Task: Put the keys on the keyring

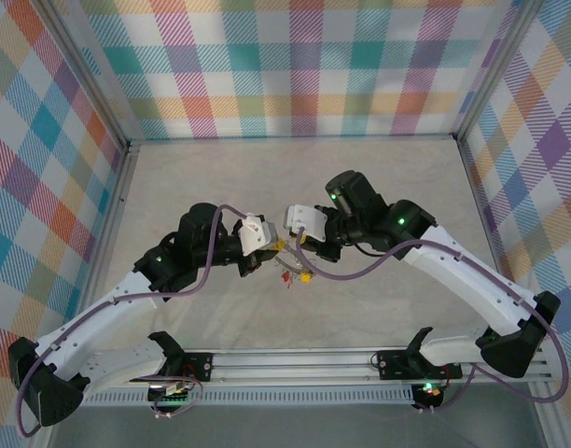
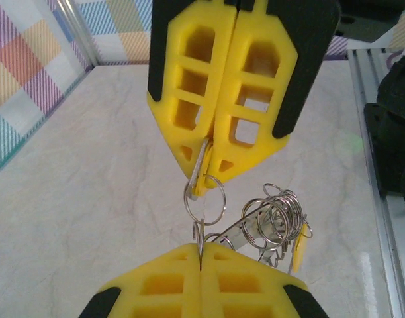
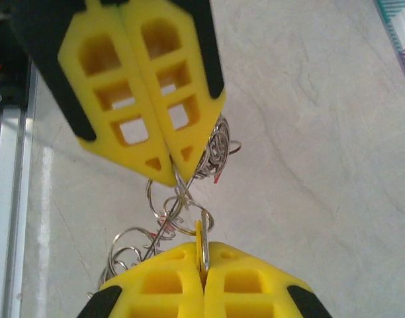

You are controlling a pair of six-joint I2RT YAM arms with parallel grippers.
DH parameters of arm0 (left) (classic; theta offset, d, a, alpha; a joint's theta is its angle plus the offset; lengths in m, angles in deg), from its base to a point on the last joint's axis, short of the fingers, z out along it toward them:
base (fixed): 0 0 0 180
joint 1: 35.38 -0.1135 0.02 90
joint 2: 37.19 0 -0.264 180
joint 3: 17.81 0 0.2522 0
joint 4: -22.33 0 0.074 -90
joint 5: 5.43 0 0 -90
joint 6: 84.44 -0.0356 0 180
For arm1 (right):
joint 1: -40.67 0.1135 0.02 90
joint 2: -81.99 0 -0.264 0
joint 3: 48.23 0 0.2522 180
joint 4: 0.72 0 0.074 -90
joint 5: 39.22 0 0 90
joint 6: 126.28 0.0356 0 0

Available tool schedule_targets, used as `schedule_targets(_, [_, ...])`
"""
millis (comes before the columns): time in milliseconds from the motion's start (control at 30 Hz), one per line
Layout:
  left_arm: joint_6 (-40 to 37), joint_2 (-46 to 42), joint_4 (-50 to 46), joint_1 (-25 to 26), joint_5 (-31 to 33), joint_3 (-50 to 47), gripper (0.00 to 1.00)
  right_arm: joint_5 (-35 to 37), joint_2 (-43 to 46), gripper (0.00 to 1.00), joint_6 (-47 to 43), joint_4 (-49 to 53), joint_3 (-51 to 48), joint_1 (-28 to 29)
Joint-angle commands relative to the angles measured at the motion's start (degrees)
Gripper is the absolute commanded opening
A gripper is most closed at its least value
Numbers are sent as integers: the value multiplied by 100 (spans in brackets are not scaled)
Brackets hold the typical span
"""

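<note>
My two grippers meet tip to tip above the middle of the table. The left gripper is shut on the thin edge of the grey metal keyring, which carries several small split rings and keys with a yellow tag. My right gripper is shut on a flat silvery key with a yellow head; its small ring hangs just above the left fingertips. From above, the left gripper and right gripper hold the cluster of keys between them.
The marbled table top lies beneath, walled by checked panels. An aluminium rail runs along the near edge between the arm bases. A purple cable loops under the right arm.
</note>
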Motion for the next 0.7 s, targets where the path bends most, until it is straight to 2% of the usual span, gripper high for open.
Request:
schedule_targets(0, [-122,-169,158,-169,-404,-54,0,-58,188,0,-499,-66,-220,-47])
schedule_targets(233, [13,-281,598,-407,-1036,-181,0,-179,430,0,-859,-323,-783,-48])
schedule_targets(500, [-528,-153,464,-480,-1948,-71,0,-439,547,1,-1190,-344,-951,-48])
schedule_targets(567, [-736,-101,334,-540,-2197,-24,0,-439,610,8,-1287,-379,-1015,-48])
schedule_targets(667, [-998,1,154,-603,-2460,82,0,-448,751,11,-1443,-365,-1086,-48])
